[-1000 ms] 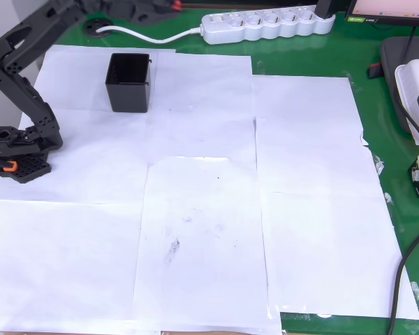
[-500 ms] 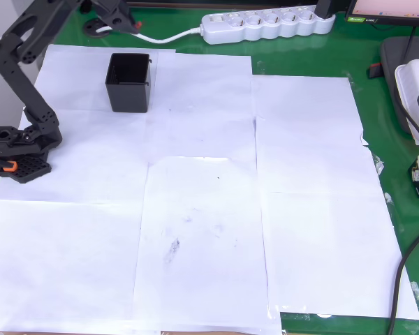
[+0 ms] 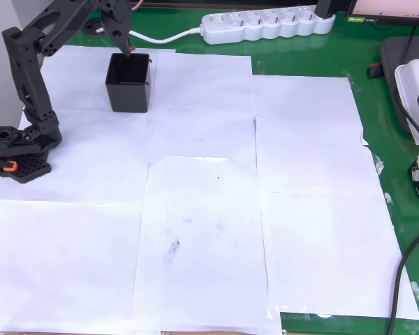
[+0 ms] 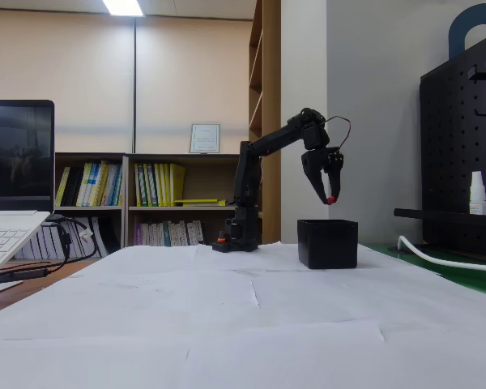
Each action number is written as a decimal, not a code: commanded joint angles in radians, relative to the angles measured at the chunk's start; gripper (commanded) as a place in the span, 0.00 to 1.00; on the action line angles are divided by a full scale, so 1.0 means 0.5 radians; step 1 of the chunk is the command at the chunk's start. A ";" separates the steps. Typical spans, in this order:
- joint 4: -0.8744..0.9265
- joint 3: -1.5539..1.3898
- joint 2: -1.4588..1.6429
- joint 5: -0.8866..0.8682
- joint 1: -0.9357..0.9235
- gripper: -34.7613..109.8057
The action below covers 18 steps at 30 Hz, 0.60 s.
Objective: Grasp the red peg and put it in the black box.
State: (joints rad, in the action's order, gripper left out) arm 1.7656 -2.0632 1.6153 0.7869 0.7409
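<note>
My claw (image 4: 330, 197) hung in the air just above the black box (image 4: 328, 243), a bit right of the middle of the fixed view. It pointed down at the open top and did not touch the box. A tiny red spot showed between my fingertips. That was the red peg (image 4: 330, 199), and my claw was pinched on it.

In the overhead view my claw (image 3: 128, 50) sat at the upper left of the frame, right over the back edge of the black box (image 3: 129, 82). The red peg was too small and too hidden for me to see there, so I went by the side picture.

The peg looked like hard plastic. I thought it would be very light and stiff, and it would not bend or break. It looked smooth too, so it might slip or roll if I held it loosely. The best place to hold it, I thought, was across its short body, with the tips squeezing from both sides.

The box stood upright on the white paper sheets (image 3: 195, 209) that covered the green table (image 3: 377, 125). Its walls looked tall and shiny, so I guessed the peg would stay inside once it dropped. I thought my claw should be a little more over the middle of the box before letting go.
</note>
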 commanded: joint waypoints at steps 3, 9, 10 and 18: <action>0.095 -0.224 0.067 -0.098 0.052 0.24; 0.089 -0.169 0.077 -0.138 0.037 0.24; 0.074 -0.150 0.083 -0.147 0.031 0.24; -0.074 0.000 0.156 -0.153 -0.028 0.24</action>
State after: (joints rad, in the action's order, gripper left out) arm 1.7411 -2.0586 1.6950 0.7026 0.7302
